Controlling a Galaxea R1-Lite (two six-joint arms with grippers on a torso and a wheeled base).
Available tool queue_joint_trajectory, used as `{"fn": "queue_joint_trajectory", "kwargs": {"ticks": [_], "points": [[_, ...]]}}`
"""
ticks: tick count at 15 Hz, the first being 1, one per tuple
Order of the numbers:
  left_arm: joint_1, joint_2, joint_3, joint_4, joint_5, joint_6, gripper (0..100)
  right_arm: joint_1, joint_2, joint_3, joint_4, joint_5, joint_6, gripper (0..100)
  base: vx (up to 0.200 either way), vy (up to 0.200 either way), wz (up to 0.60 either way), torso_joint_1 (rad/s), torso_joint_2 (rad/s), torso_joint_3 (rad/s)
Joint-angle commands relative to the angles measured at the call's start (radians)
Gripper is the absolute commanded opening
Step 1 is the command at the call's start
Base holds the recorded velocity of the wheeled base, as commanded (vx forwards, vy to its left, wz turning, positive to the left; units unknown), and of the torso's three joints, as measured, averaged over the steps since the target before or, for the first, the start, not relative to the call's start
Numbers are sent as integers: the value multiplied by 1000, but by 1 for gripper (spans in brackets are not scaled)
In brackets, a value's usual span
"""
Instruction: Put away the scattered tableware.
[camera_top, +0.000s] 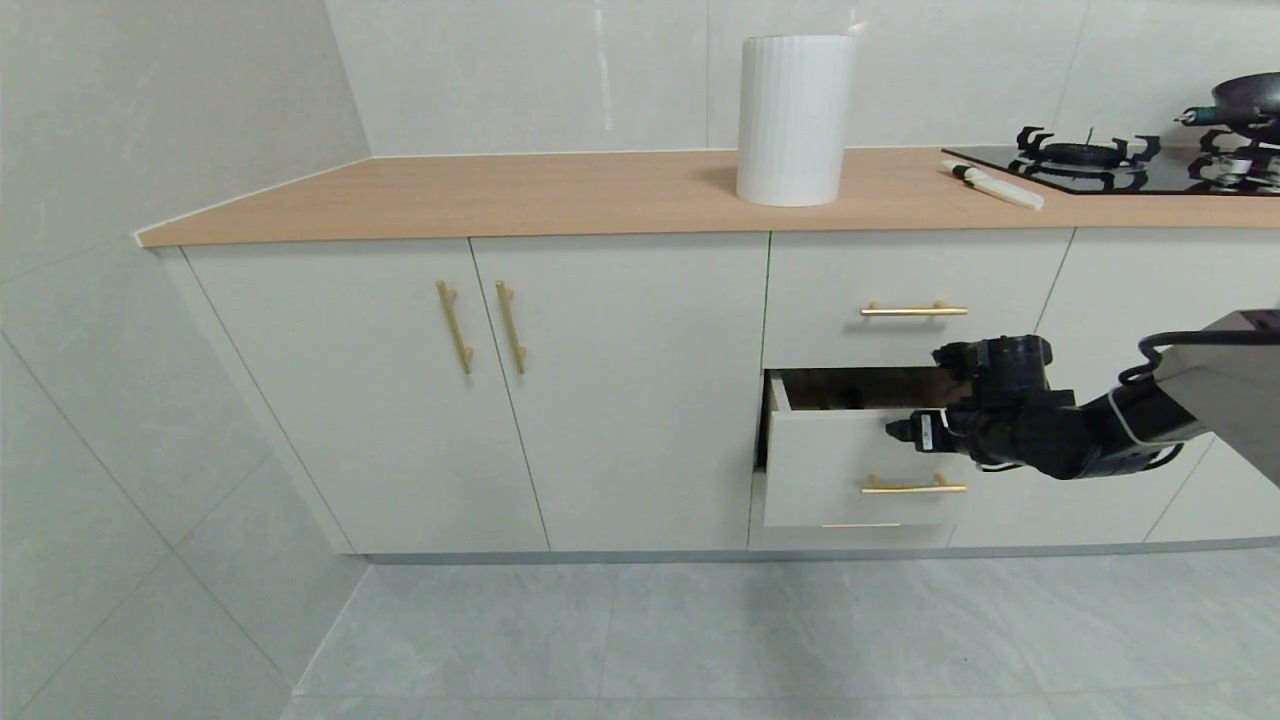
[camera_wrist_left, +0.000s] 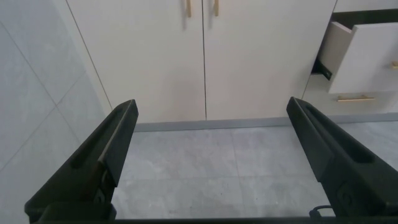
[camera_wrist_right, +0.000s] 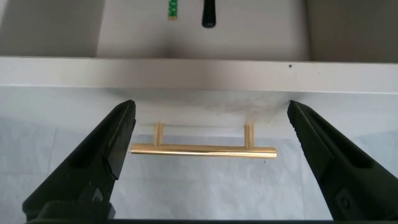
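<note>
Right tool (camera_wrist_right: 209, 109) spread wide and empty at the front of the open drawer (camera_top: 850, 450).
Its 2 fingers (camera_wrist_right: 106, 168) flank the drawer's gold handle (camera_wrist_right: 202, 150) without touching it. Inside the drawer lie the ends of 2 utensils, 1 green-tipped (camera_wrist_right: 173, 9) and 1 black (camera_wrist_right: 209, 14). Above the drawer, on the worktop (camera_top: 500, 195), rest a pale utensil (camera_top: 992, 185) and a white ribbed cylinder (camera_top: 794, 120). The left tool (camera_wrist_left: 211, 102), also wide open and holding nothing, hangs over the floor (camera_wrist_left: 205, 168), well apart from the drawer.
</note>
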Motion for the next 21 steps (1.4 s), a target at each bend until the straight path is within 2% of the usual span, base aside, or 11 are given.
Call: {"fn": "queue_joint_trajectory", "kwargs": {"ticks": [1,8,21], "points": [[0,0,0,0,0,0,100,1,48,-84,34,-1,2,100,0,0,0,0,0,0],[0,0,0,0,0,0,100,-8,165,-278,58,-11,0,100,0,0,0,0,0,0],[0,0,0,0,0,0,100,-8,317,-455,-8,-64,29,100,0,0,0,0,0,0]]}}
